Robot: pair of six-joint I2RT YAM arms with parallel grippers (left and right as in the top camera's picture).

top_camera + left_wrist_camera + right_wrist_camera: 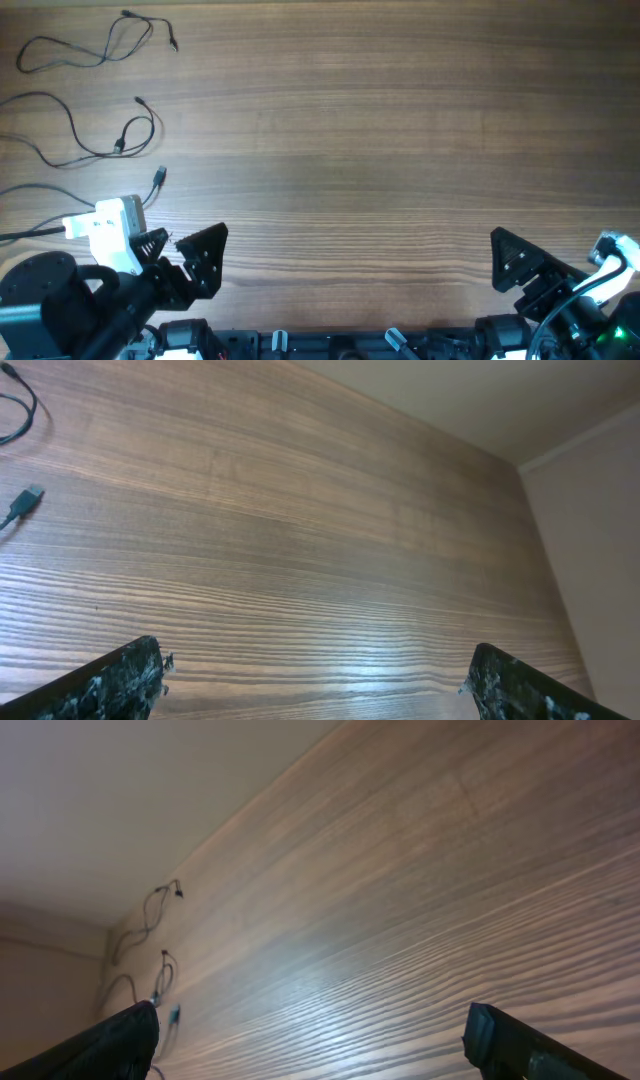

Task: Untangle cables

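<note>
My left jaws stand wide apart with nothing between them. In the left wrist view the two dark fingers (pixel 112 678) sit at the bottom corners of the frame, with only bare wood grain between them. The right jaws are spread just as wide and also hold nothing. Their fingers (pixel 118 1040) frame an open stretch of the desk (pixel 380 150) in the right wrist view.

From overhead, both arms sit low along the near edge. The left arm (pixel 60 295) is at the near left corner and the right arm (pixel 560 295) at the near right corner. Neither touches any wire.

The cables (pixel 152 125) all lie on my left side of the desk, spread out as loose strands, not bunched in a knot. The farthest strand (pixel 150 27) curls near the far left corner and ends in a small plug that points toward the middle of the desk. A second strand runs in from the left edge, loops round and doubles back on itself, lying apart from the first. Nearer to me a third plug end (pixel 160 177) lies just beyond the white camera block (pixel 112 225) on the left wrist. Its wire drops out of sight behind that block, so I cannot tell where it runs.

The left wrist view catches that flat plug (pixel 24 500) at the left edge, well clear of the fingers, with a curl of wire (pixel 22 415) above it. The right wrist view shows the strands (pixel 150 910) small and far off.
</note>
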